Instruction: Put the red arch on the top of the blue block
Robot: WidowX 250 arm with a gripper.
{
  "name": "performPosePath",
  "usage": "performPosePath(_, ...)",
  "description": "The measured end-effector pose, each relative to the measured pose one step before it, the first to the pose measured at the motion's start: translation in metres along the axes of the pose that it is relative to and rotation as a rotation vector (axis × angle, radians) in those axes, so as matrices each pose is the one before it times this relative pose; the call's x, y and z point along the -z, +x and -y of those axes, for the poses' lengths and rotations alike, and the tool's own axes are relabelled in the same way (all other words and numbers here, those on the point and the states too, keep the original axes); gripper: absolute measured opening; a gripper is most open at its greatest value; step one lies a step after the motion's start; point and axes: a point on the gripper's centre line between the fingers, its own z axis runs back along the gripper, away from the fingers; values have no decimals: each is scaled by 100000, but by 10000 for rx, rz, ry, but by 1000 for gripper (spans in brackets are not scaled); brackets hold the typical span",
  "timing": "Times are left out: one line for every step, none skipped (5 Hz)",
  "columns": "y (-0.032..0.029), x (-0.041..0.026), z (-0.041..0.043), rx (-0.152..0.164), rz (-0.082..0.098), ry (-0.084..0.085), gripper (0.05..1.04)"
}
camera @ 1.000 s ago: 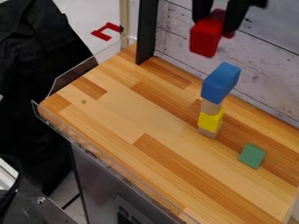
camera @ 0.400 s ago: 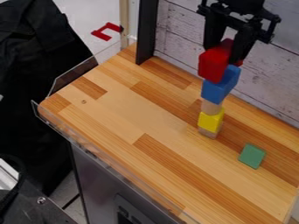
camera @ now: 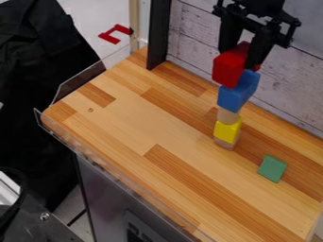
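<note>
Pushing sideways, I could have toppled the blue block (camera: 237,96); my gripper (camera: 240,58) pinched the red arch (camera: 227,71) between its fingers.

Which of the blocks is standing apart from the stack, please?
The green block: it lies alone on the wooden table, whereas the yellow block and the blue block are stacked.

The tool (camera: 240,57) hides part of the red arch (camera: 227,71).
</note>
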Motion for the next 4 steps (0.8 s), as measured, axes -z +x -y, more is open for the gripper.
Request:
performPosePath(62, -78, -189, -166, 35, 153, 555)
performPosePath(553, 3, 161, -269, 67, 80, 555)
performPosePath(91, 523, 64, -219, -143, -51, 555)
performPosePath(71, 221, 209, -118, -54, -85, 555)
